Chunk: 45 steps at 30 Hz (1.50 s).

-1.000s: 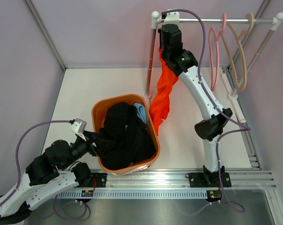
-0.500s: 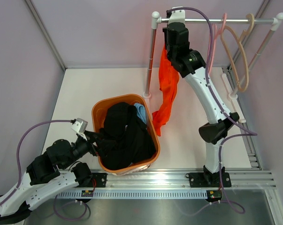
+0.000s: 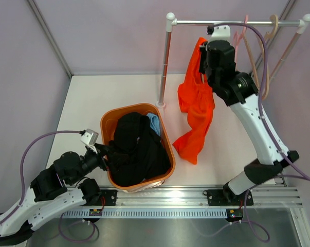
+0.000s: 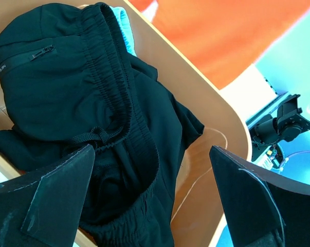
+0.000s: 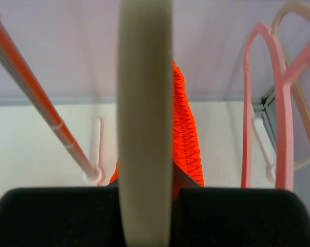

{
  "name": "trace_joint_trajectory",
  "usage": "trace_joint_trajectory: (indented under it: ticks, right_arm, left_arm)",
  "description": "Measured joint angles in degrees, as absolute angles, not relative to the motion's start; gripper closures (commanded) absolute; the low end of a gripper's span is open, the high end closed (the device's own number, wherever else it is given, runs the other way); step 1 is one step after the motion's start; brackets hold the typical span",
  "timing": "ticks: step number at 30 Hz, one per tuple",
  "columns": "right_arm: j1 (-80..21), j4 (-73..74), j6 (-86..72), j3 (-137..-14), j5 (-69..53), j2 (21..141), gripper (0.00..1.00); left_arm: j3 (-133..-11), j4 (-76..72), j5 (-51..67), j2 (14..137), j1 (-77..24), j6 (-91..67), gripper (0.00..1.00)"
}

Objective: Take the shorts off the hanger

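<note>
My right gripper [image 3: 202, 54] is up just under the rail [image 3: 247, 22], shut on a cream hanger [image 5: 144, 103] that runs between its fingers [image 5: 52, 216]. The bright orange shorts [image 3: 196, 108] hang from it down toward the table; their waistband [image 5: 186, 134] shows right behind the hanger. The black shorts [image 3: 137, 149] fill the orange basket [image 3: 113, 116], with the light blue shorts [image 3: 153, 122] peeking out at its far side. My left gripper [image 3: 101, 154] is open at the basket's left rim, above the black shorts [image 4: 57, 87].
A pink hanger [image 3: 236, 56] and a beige hanger [image 3: 262, 67] hang bare on the rail to the right of my right gripper. The rack's left post [image 3: 165, 62] stands behind the basket. Purple walls close in the back and sides.
My right arm has swung right along the rail from the left post, carrying the orange shorts, which now hang right of the basket. The left arm has barely moved.
</note>
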<state>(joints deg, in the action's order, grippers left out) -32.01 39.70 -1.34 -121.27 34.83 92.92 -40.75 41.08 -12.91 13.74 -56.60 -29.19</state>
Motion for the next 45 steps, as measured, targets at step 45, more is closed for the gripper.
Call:
trace_joint_trajectory:
  ticks: [45]
  right_arm:
    - [-41.8, 57.1, -23.4, -73.0, 16.0, 42.8, 1.00]
  left_arm:
    - [-83.3, 13.6, -29.9, 89.7, -72.4, -24.2, 0.07]
